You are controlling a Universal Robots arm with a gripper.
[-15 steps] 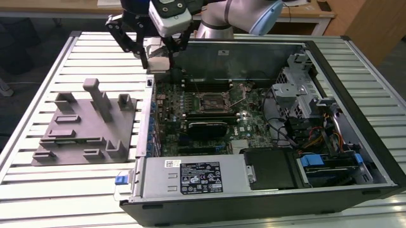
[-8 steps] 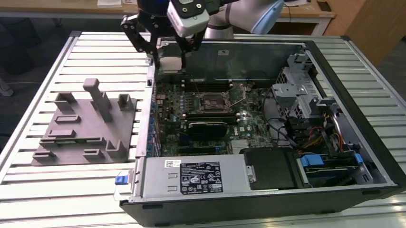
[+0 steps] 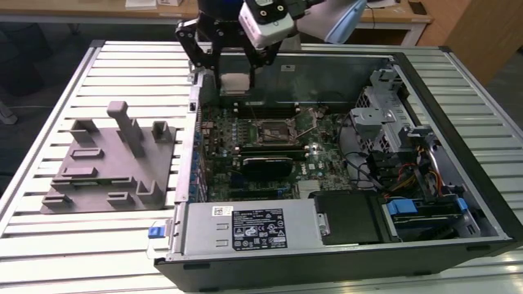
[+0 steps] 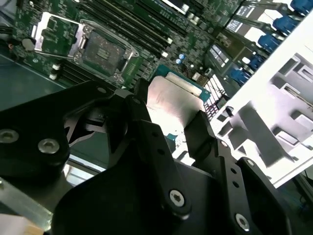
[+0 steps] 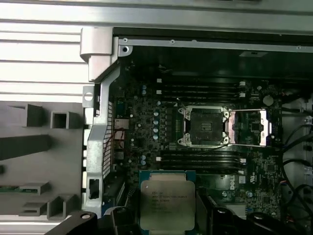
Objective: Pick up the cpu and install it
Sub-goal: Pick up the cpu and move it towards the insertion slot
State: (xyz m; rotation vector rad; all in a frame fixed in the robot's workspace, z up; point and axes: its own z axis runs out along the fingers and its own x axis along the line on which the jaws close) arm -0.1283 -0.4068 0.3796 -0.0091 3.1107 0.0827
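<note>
Slatted metal bench, carrying an open computer case and a grey fixture. Item: one cpu, clamped by two opposite edges in my tool, in the air above the case and clear of the open socket. Handling, as I judge it: light, stiff, flat. Smooth lid may slip and the underside is delicate. Grip the edges only.

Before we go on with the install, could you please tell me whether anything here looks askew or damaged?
Nothing stands out. The cpu sits squarely in the jaws of the gripper over the computer case, and the socket lies open with its cover plate swung aside.
</note>
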